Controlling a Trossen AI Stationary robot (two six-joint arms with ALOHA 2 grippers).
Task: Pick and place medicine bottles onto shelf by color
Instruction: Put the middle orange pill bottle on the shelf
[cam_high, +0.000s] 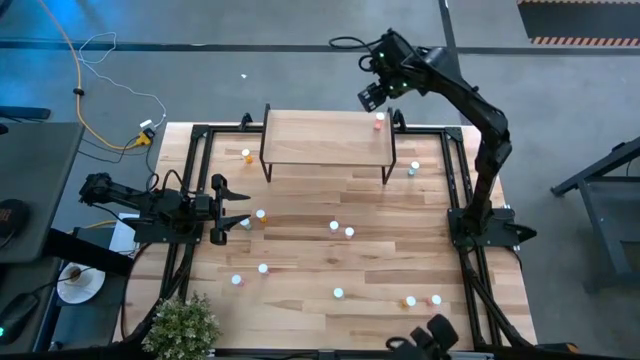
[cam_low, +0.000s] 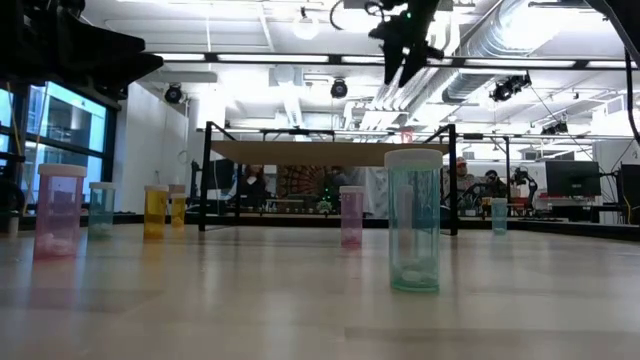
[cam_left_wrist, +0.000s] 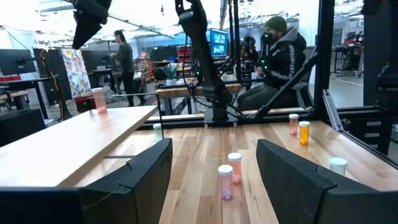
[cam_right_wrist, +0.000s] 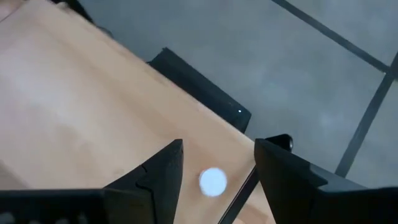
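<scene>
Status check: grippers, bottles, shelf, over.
Right gripper open, above the shelf's far right corner, over one pink bottle standing there. Left gripper open, raised at table's left. Other bottles scattered on table. Nothing blocking.

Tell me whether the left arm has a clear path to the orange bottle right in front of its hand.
Probably yes. The left hand is open and points across the table at the orange bottle, with a teal bottle standing close beside it. The right hand is far off, above the shelf.
</scene>
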